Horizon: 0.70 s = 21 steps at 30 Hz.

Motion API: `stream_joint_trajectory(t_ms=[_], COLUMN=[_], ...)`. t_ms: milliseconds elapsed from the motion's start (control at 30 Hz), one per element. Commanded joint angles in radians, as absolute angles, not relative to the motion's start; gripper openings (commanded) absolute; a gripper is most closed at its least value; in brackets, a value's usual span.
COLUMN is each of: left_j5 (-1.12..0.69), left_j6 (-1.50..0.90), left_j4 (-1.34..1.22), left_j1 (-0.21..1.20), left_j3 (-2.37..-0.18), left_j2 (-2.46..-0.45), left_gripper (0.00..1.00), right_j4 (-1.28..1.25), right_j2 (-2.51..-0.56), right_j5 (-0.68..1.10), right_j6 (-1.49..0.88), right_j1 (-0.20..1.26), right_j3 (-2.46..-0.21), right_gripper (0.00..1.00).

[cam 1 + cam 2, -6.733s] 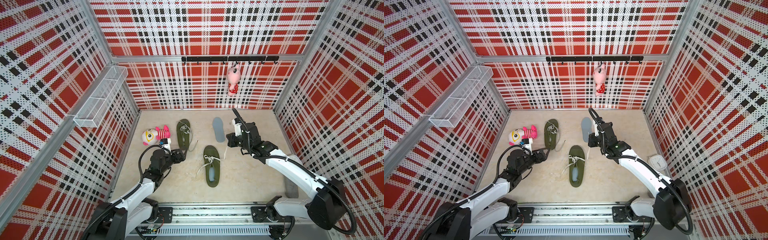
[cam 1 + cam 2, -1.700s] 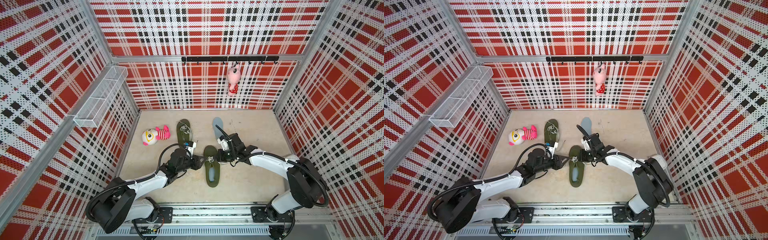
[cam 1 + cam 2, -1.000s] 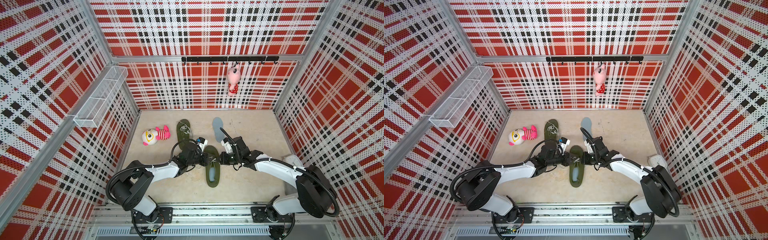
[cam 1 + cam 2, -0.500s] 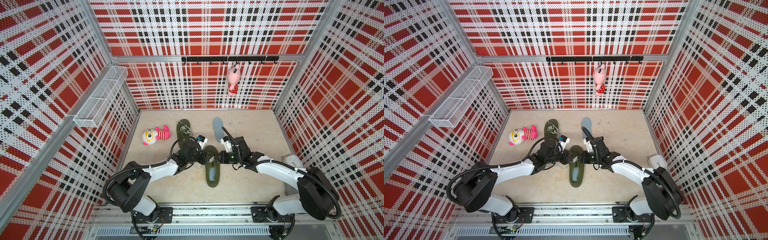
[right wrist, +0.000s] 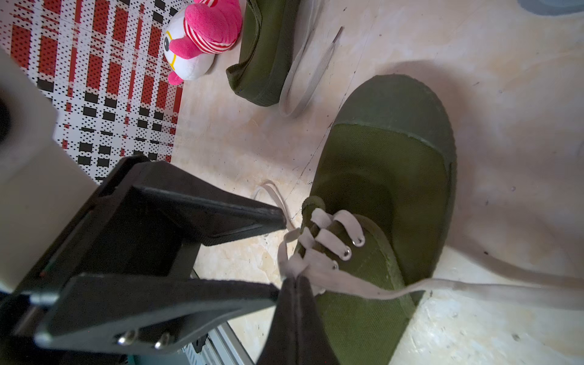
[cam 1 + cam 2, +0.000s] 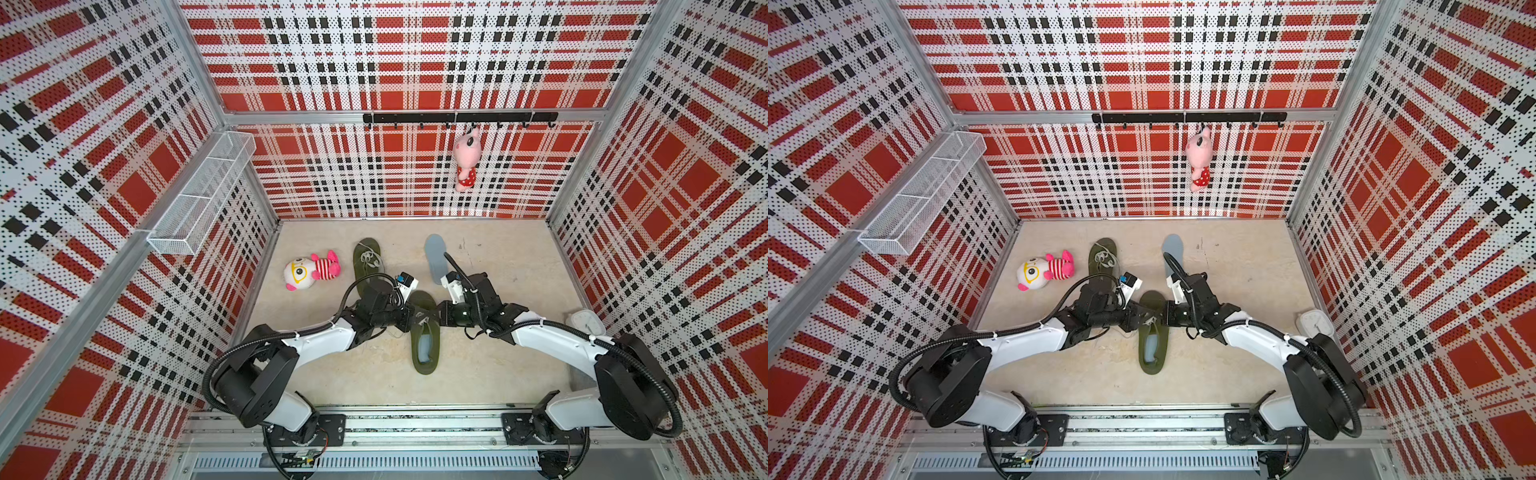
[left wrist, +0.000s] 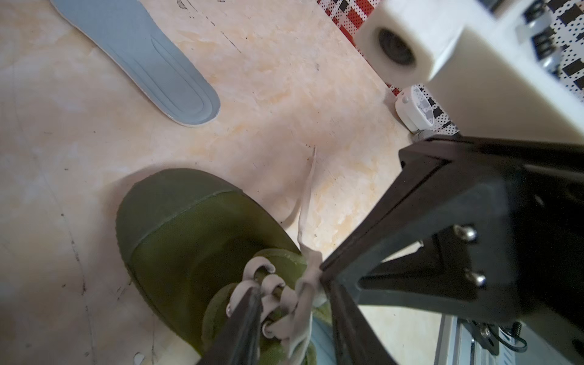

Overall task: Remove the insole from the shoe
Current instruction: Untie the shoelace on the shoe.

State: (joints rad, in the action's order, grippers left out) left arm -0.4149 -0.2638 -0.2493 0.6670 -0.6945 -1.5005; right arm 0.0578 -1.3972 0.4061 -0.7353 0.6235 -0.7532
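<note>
Insole (image 6: pixel 424 347): pale blue, lying inside the near green shoe (image 6: pixel 421 300). Only its heel part is showing through the opening in both top views, and we are judging it not yet lifted. Right gripper (image 5: pixel 295 286): jaws pressing together on the white lace (image 5: pixel 347 282) just beside the eyelets. We are reading this as a pull to loosen the throat so that the insole can pass. Left gripper (image 5: pixel 278 256): jaws standing apart, reaching at the laced part from the opposite side. We are taking this as closing on the lace to grasp it, though we cannot tell whether either finger is pressing on it. Loose insole (image 6: pixel 434 255): lying flat on the floor (image 6: pixel 478 374) beyond both grippers, apart from the other shoe (image 6: pixel 368 259), which is sitting beside the plush toy (image 6: pixel 309 272).
</note>
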Motion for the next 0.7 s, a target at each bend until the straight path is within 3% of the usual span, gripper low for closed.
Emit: stream_joint_trajectory(t_ms=[0, 400, 667], left_j5=[-0.426, -0.429, -0.425], left_j6=[-0.242, -0.221, -0.214], left_j4=[-0.238, -0.210, -0.211], left_j1=[0.674, 0.677, 0.677], left_j3=[-0.698, -0.700, -0.700], left_j2=[-1.514, -1.516, -1.499], left_gripper=[0.40, 0.30, 0.12], right_j4=[0.039, 0.044, 0.065], right_j2=[-1.383, -1.381, -1.378], right_j5=[0.399, 0.392, 0.372], right_j6=[-0.740, -0.734, -0.728], right_j1=[0.625, 0.624, 0.624], right_j3=[-0.759, -0.764, -0.764], right_gripper=[0.00, 0.00, 0.00])
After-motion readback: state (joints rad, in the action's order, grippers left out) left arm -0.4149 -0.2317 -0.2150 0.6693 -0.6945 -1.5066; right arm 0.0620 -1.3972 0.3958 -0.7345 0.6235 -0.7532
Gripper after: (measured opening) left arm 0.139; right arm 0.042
